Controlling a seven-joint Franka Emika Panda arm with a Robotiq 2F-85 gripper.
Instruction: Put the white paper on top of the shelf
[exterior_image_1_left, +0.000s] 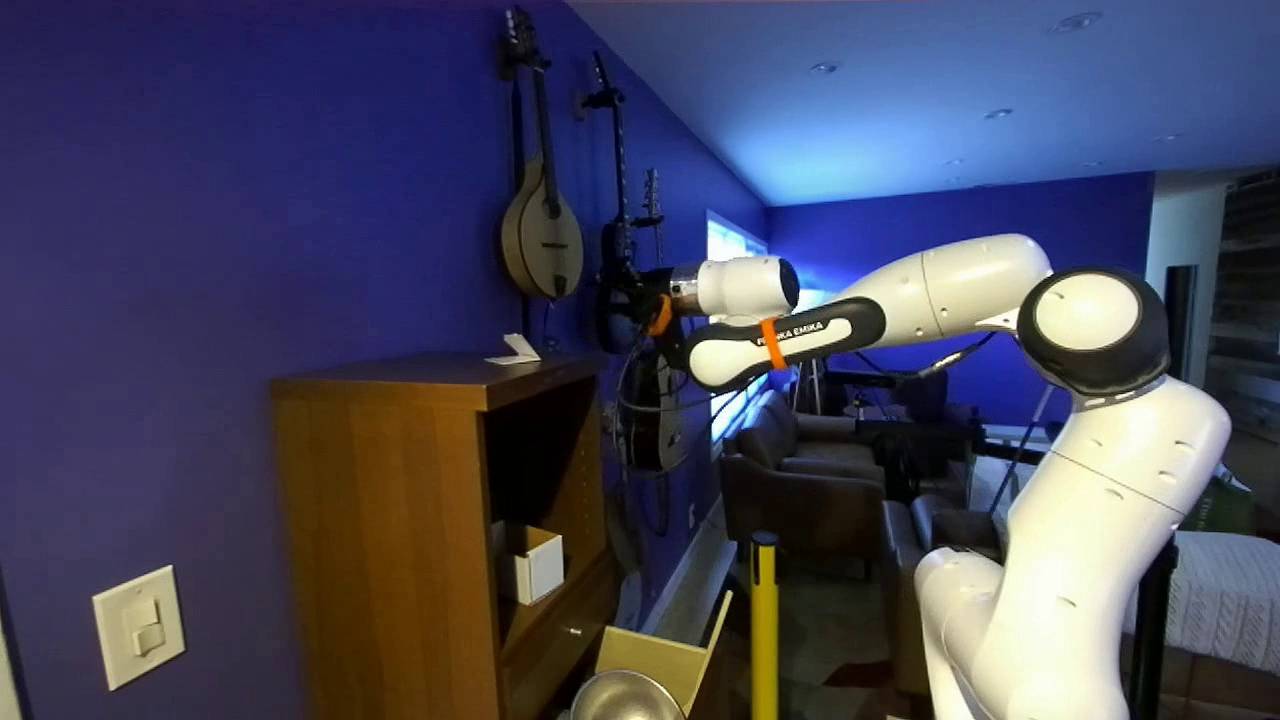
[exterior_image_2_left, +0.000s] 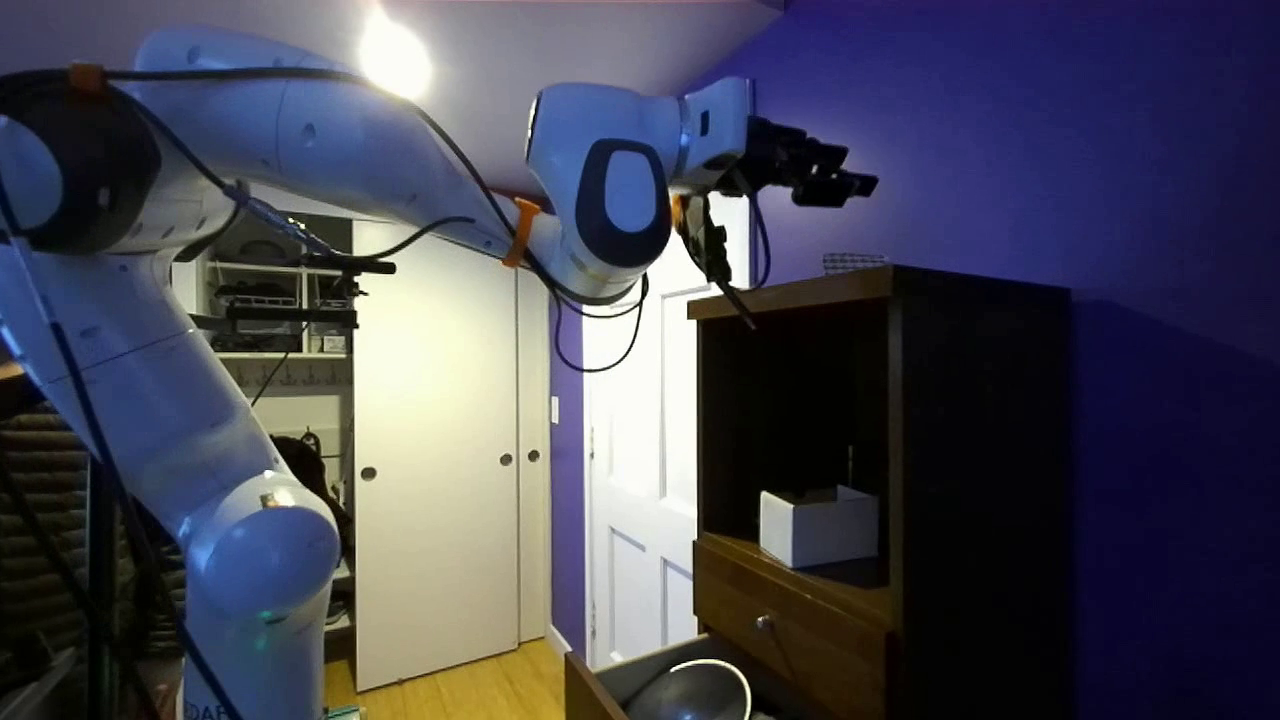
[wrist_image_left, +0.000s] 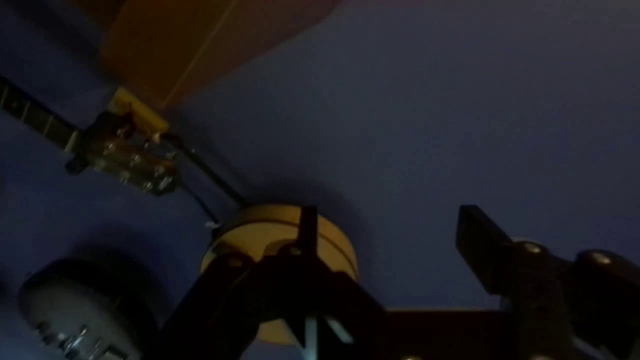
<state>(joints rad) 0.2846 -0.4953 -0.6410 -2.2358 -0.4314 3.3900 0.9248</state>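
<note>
Paper (exterior_image_1_left: 521, 347), white and folded, sits atop the shelf (exterior_image_1_left: 385, 500), below and apart from the jaws. We mark the gripper (wrist_image_left: 388, 222) as spread, white box (exterior_image_2_left: 818, 532) farther below it, inside the shelf.

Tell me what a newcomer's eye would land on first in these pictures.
Probably the big white robot arm, which dominates both exterior views, its open gripper held out toward the blue wall. Next might come the pale stringed instrument hanging on that wall in an exterior view. A smaller eye-catcher is the folded white paper on top of the brown shelf.
</note>
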